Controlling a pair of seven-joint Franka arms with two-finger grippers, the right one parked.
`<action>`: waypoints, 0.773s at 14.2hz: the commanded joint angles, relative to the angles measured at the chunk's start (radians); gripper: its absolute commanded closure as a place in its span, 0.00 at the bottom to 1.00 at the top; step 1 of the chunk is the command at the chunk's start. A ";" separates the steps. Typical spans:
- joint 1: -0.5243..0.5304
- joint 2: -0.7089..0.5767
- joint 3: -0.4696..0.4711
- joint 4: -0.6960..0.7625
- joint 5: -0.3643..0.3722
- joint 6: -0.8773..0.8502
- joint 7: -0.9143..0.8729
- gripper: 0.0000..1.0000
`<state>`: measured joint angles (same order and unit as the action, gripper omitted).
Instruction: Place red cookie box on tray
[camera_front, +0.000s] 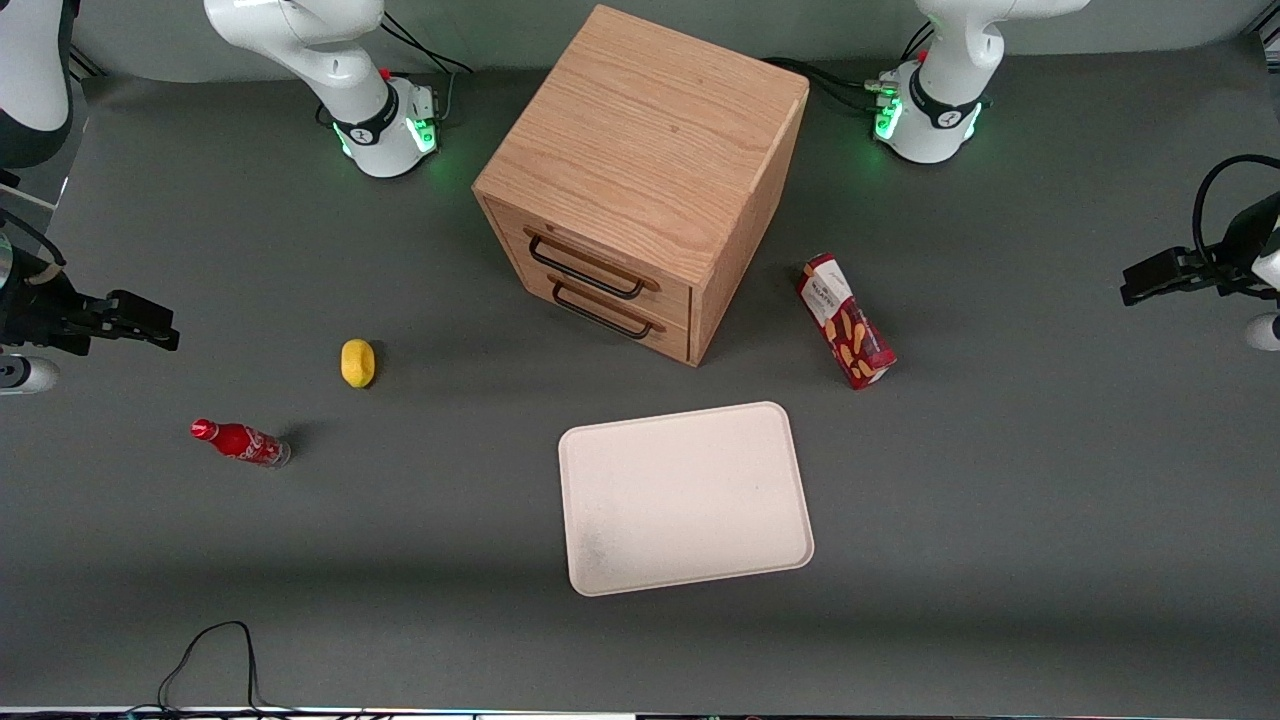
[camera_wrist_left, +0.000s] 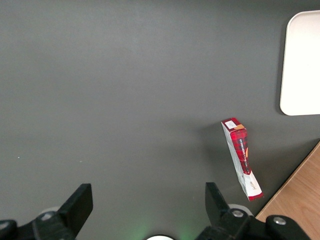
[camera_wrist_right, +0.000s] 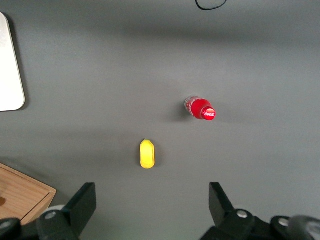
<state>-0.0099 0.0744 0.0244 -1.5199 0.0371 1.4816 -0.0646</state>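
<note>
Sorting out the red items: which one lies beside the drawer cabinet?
The red cookie box, a long carton with biscuit pictures. The small red cola bottle is toward the parked arm's end. The open gripper hovers above bare table.

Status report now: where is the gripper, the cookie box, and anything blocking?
Gripper open, empty, high over bare table. Red cookie box lying beside cabinet, off tray. Path to tray unobstructed.

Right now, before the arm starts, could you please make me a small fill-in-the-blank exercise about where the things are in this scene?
1. The red cookie box lies on the table, not yet on the ____.
2. The hand hangs above bare table with its fingers ____.
3. The wooden cabinet has ____ drawers, each with a dark handle.
4. The tray holds ____.

Missing words: tray; open; two; nothing
</note>
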 joint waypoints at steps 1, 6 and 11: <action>-0.001 -0.018 0.003 0.003 -0.013 -0.032 0.002 0.00; 0.001 -0.015 0.003 -0.009 -0.013 -0.027 0.002 0.00; 0.002 -0.001 0.005 -0.014 -0.016 0.014 0.000 0.00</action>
<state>-0.0099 0.0812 0.0245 -1.5227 0.0369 1.4727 -0.0649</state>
